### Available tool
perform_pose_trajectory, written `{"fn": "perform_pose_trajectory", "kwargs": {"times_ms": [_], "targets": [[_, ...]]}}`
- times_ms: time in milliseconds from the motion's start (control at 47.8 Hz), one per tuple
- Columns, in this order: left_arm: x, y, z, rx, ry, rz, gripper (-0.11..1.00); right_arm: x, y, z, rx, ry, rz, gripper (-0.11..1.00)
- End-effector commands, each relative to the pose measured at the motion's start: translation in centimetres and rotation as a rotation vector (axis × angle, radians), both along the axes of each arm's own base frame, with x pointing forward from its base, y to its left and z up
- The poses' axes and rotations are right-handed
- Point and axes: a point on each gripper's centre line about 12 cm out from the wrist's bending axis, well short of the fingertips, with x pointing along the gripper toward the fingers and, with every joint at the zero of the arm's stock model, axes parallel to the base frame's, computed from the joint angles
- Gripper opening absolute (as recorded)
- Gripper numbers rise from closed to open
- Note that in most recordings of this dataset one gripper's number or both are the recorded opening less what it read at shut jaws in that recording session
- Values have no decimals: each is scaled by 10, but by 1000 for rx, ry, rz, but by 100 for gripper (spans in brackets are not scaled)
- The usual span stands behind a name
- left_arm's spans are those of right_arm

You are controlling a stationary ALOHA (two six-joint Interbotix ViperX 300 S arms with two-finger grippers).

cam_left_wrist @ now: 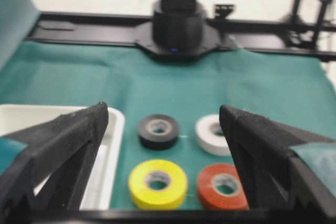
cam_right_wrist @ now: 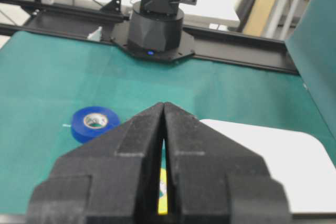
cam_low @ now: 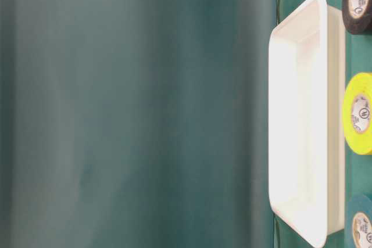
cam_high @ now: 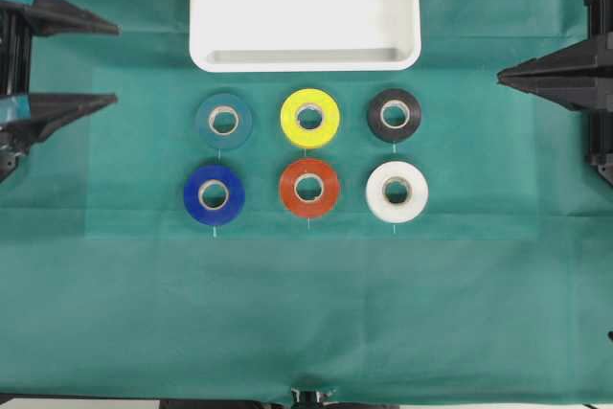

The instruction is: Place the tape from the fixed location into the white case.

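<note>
While both arms sit back at the table's edges, six rolls lie in a two-by-three grid on the green cloth (cam_high: 306, 304), just near of the white case (cam_high: 305, 9).

Far row, left to right: the tape (cam_high: 223, 121), teal and close to the cloth's colour, then a yellow roll (cam_high: 309, 118), then a black roll (cam_high: 394, 115). Near row: a royal-blue roll (cam_high: 214, 194), a red roll (cam_high: 308, 188), a white roll (cam_high: 397, 192). All lie flat, cores up, none touching. The tape sits outside the case, just near of its left end. Left gripper (cam_high: 113, 62) at the left edge, fingers spread wide, nothing between them. Right gripper (cam_high: 502, 74) at the right edge, fingers pressed together on nothing.
</note>
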Motion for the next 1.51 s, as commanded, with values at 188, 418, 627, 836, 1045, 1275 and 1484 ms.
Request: {"fn": "perform_pose_trajectory", "kwargs": {"times_ms": [188,418,627,836,1045,1275,1484], "targets": [[2,6,11,0,-26,29,100,2,0,12,2,-29,2,0],[6,6,12,-2,-20,29,100,3,0,13,2,-31,2,0],[18,7,13,-1,-5,30,100,3,0,13,2,-29,2,0],[39,9,16,1,15,28,100,4,0,12,2,-25,2,0],[65,12,19,3,48,30,100,4,0,12,2,-25,2,0],[89,13,20,1,72,28,100,4,0,12,2,-23,2,0],[94,14,19,-1,83,30,100,4,0,12,2,-15,2,0]]}}
